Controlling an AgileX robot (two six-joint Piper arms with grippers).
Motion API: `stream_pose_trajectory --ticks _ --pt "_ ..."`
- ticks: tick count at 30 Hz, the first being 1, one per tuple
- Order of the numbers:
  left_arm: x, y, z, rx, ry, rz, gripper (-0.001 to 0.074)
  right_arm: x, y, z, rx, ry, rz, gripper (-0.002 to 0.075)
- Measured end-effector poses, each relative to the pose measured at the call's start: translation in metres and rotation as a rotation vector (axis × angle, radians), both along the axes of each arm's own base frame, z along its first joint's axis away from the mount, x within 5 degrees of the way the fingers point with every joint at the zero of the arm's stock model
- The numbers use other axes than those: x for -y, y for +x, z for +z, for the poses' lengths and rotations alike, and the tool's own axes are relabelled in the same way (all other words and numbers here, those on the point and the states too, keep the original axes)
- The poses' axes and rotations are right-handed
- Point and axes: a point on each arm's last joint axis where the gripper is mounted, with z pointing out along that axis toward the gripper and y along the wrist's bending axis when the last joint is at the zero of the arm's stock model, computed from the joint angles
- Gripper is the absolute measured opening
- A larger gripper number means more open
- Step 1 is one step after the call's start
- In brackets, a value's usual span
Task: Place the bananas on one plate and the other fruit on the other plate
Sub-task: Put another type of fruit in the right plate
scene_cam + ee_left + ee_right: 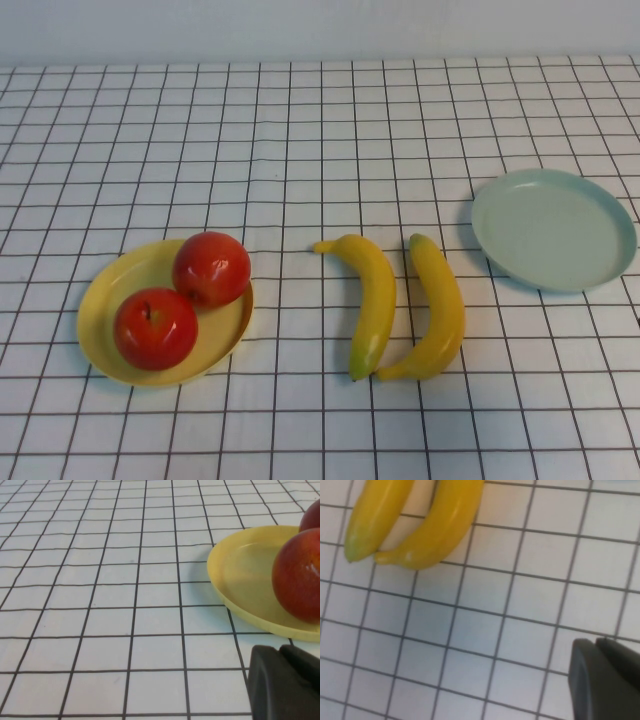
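Note:
Two red apples (211, 268) (155, 328) sit on the pale yellow plate (100, 310) at the front left. Two yellow bananas (372, 298) (437, 305) lie side by side on the cloth in the middle front. The blue-green plate (553, 228) is empty at the right. Neither arm shows in the high view. My left gripper (280, 650) is shut and empty, just short of the yellow plate (235, 580) and an apple (297, 575). My right gripper (595, 642) is shut and empty above the cloth, apart from the banana ends (440, 525) (375, 520).
A white cloth with a black grid (300, 130) covers the whole table. A pale wall runs along the far edge.

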Motion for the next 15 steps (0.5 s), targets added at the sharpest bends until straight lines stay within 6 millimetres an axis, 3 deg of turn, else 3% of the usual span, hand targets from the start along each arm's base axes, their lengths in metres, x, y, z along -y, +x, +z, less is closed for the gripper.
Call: stream_pose_trajectory --ticks 6,15 --pt "0.000 0.000 0.000 0.000 0.000 0.000 -0.0003 -0.002 0.017 0.015 -0.043 -0.220 -0.041 -0.0016" --pt "0.000 0.000 0.000 0.000 0.000 0.000 -0.0003 -0.058 0.045 0.016 -0.081 -0.431 0.086 -0.0016"
